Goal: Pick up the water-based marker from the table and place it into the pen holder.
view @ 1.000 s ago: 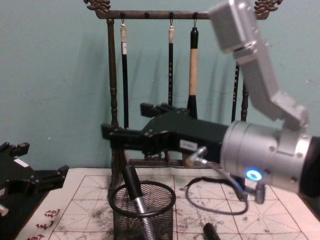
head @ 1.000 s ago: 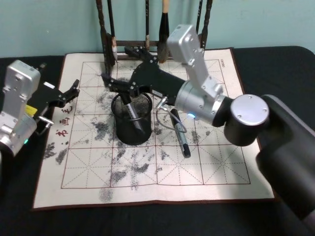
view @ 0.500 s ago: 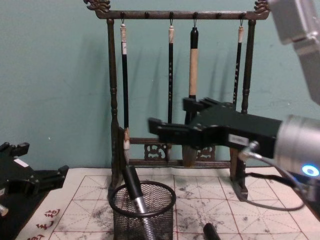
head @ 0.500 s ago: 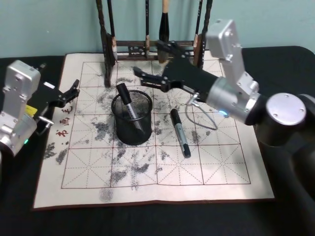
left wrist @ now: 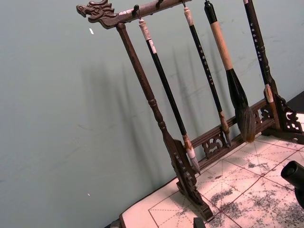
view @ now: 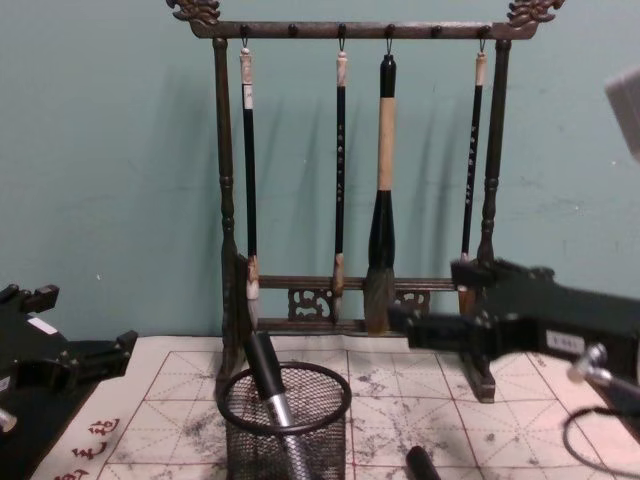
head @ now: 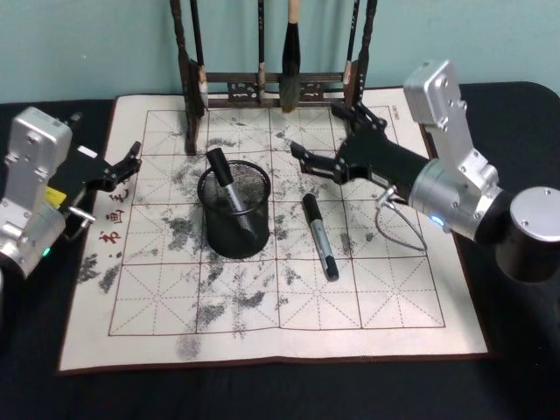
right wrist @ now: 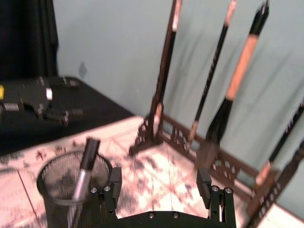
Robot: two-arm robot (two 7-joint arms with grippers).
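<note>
The black wire-mesh pen holder (head: 234, 229) stands on the red-gridded mat (head: 157, 306). A black and silver marker (head: 226, 184) leans inside it, cap up, also seen in the chest view (view: 268, 385) and the right wrist view (right wrist: 85, 164). A second marker (head: 319, 236) lies flat on the mat just right of the holder. My right gripper (head: 313, 128) hovers open and empty to the right of the holder and behind the lying marker. My left gripper (head: 128, 164) rests open at the mat's left edge.
A tall brown wooden rack (view: 345, 30) with several hanging calligraphy brushes stands along the mat's far edge, close behind the right gripper. A grey cable (head: 398, 229) loops under the right wrist. Dark tabletop (head: 262, 389) surrounds the mat.
My right gripper has pulled back from above the pen holder toward the right, open and empty. The marker stays leaning in the holder. The left arm has not moved.
</note>
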